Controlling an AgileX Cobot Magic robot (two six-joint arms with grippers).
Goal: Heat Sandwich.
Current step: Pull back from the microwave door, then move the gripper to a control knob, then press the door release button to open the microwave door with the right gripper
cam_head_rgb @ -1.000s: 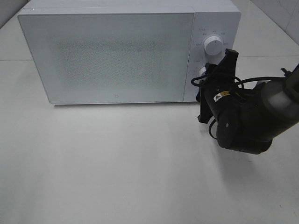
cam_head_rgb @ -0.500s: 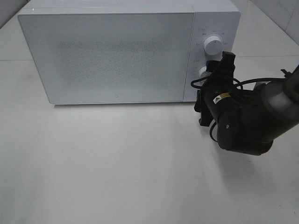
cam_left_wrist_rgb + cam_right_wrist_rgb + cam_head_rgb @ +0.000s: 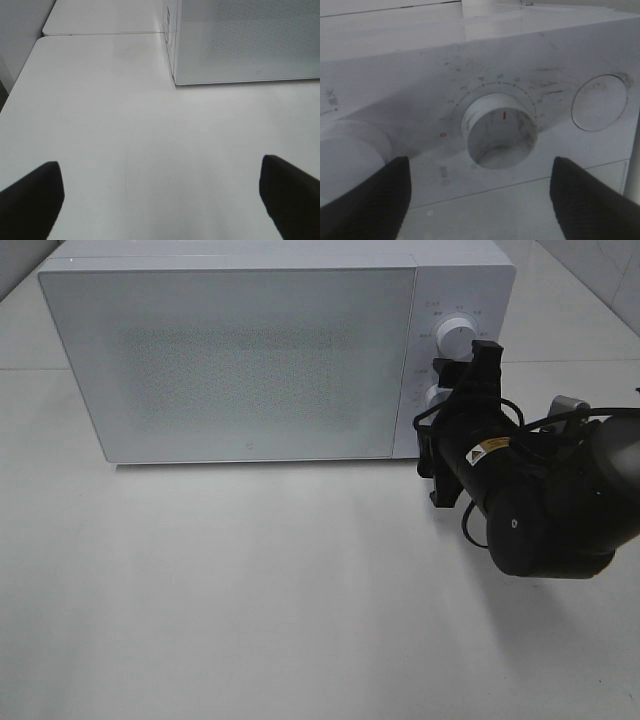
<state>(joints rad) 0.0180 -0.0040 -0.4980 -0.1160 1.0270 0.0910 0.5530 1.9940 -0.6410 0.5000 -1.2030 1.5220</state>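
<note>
The sandwich is out of view. The white microwave (image 3: 240,360) stands at the back of the table with its door closed. My right gripper (image 3: 450,390) faces its control panel at the lower knob (image 3: 435,395). In the right wrist view the gripper (image 3: 480,200) is open, its dark fingers (image 3: 365,200) standing wide on either side of that dial (image 3: 499,129) and apart from it. The dial's red mark points up. My left gripper (image 3: 160,200) is open over bare table, left of the microwave's corner (image 3: 175,80), with nothing between its fingers.
An upper knob (image 3: 455,337) sits above the lower one on the panel. A round button (image 3: 599,102) lies beside the dial in the right wrist view. The white table (image 3: 250,590) stretches in front of the microwave; its edge (image 3: 20,80) runs along the left.
My right gripper's jaws have spread apart from the lower knob. The right arm's body has shifted a little to the right. The left gripper has not moved.
</note>
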